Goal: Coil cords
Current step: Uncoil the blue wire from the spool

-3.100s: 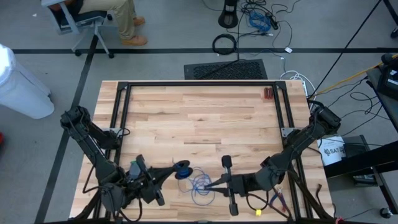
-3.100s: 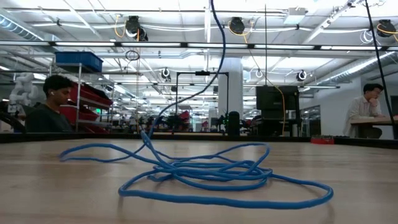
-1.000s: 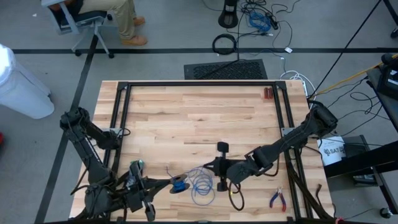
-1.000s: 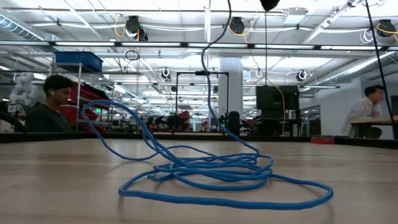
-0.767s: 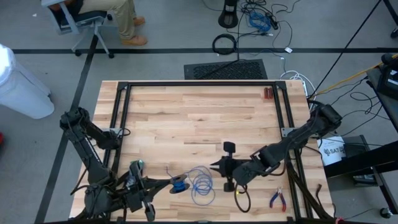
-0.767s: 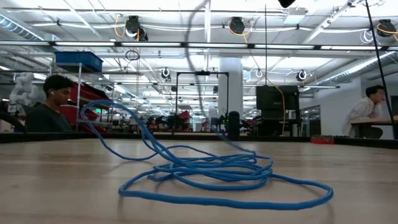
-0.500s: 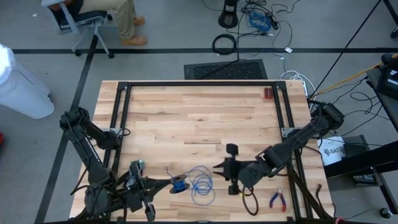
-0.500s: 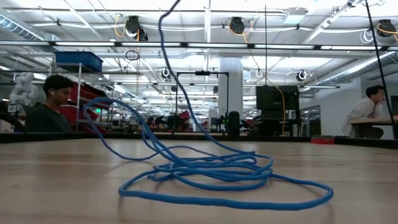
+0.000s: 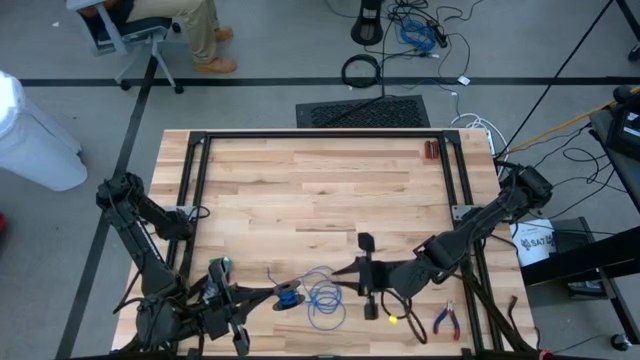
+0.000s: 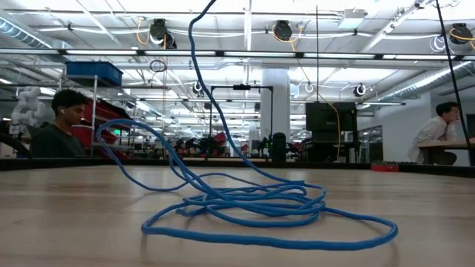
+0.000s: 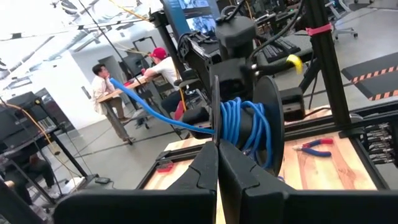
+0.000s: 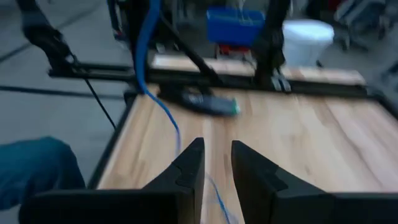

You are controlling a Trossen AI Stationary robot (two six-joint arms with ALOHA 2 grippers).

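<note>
- One thin blue cord (image 9: 322, 297) is lying in loose, uneven loops near the table's (image 9: 320, 190) front edge, and a strand of it is rising out of the pile in the low view (image 10: 245, 204) toward something above.
- Part of the cord is sitting wound on a dark spool (image 11: 258, 127) right in front of the left gripper (image 11: 216, 163); in the high view that small wound bundle (image 9: 289, 296) is lying just left of the loose loops.
- Judging by how it is draping, the cord is looking light, limp and springy, so it is likely to slip or uncoil; taking it by a single strand near the pile seems best.
- Left gripper's fingers are pressing together, and what they are pinching cannot be told.
- Right gripper (image 9: 362, 273) is hovering just right of the loops with its fingers (image 12: 186, 171) standing apart and nothing between them.
</note>
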